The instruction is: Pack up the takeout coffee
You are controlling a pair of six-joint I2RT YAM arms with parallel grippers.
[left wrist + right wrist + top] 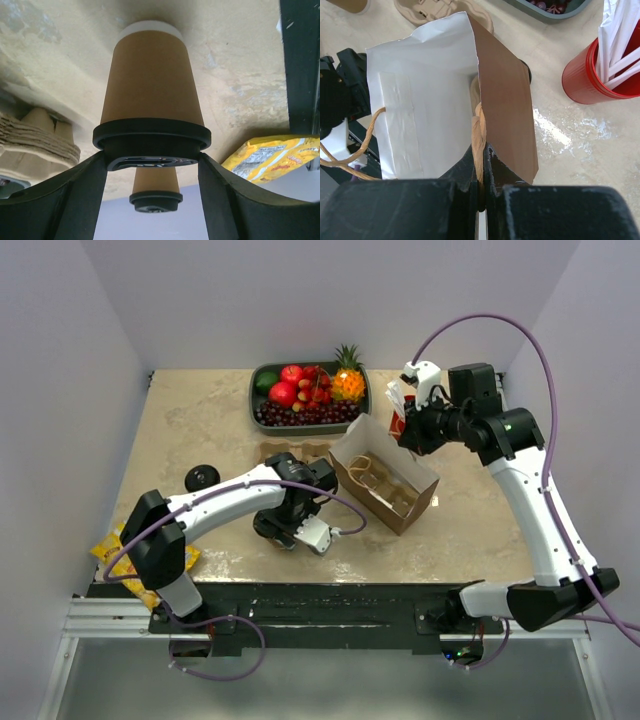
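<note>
A kraft-brown coffee cup (150, 75) with a black lid (151, 136) fills the left wrist view, which is upside down; its white base meets the table. My left gripper (151, 161) has a finger pressed on each side of the lid. From above, the gripper (283, 528) hides that cup. A second lidded cup (155, 189) stands farther off and also shows in the top view (202, 478). My right gripper (482, 150) is shut on the twisted paper handle of the brown paper bag (502, 95), holding the bag (385, 480) open near the table's middle.
Tan cardboard cup carriers (285, 452) lie behind the left gripper. A red cup of white straws (600, 70) stands right of the bag. A grey tray of fruit (310, 395) is at the back. A yellow snack bag (135, 558) lies at the near left edge.
</note>
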